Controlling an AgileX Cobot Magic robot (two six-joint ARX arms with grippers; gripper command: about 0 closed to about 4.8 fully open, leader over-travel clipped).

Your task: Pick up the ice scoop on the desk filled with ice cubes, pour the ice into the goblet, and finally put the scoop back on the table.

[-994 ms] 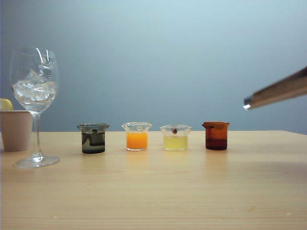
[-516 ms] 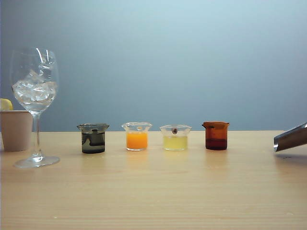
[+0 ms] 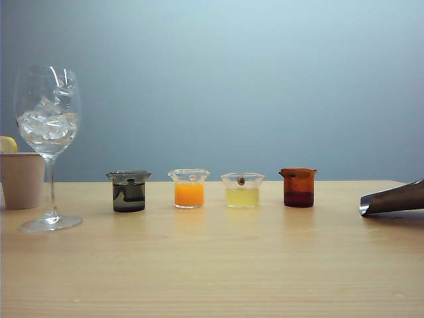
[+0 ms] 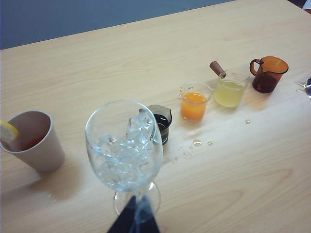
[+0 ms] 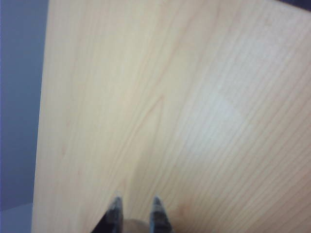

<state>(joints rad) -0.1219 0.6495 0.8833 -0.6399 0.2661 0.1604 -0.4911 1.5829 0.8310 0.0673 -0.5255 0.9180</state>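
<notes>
In the exterior view, the ice scoop [image 3: 394,199] is seen at 3 o'clock, at the edge of the picture. It is tilted, with its mouth low over the table [image 3: 212,265] and pointed to 9 o'clock. Whether the wood is touched by it cannot be told. No ice is seen in its mouth.

The goblet [image 3: 48,126] is stood upright at 9 o'clock, well apart from the scoop. The ice cubes [image 3: 48,124] are piled in its bowl. A paper cup [image 3: 22,179] is placed just beside it, toward 9 o'clock. Four small beakers [image 3: 189,189] are lined up in a row between the goblet and the scoop.

The left gripper [image 4: 133,221] is found high above the table. Only a dark tip is shown, so it cannot be told how its jaws are set.

The right gripper [image 5: 137,209] is held over bare wood near the table's edge. Its jaws are kept close together, and a small round bit, taken to be the scoop's handle, is pinched between them.
</notes>
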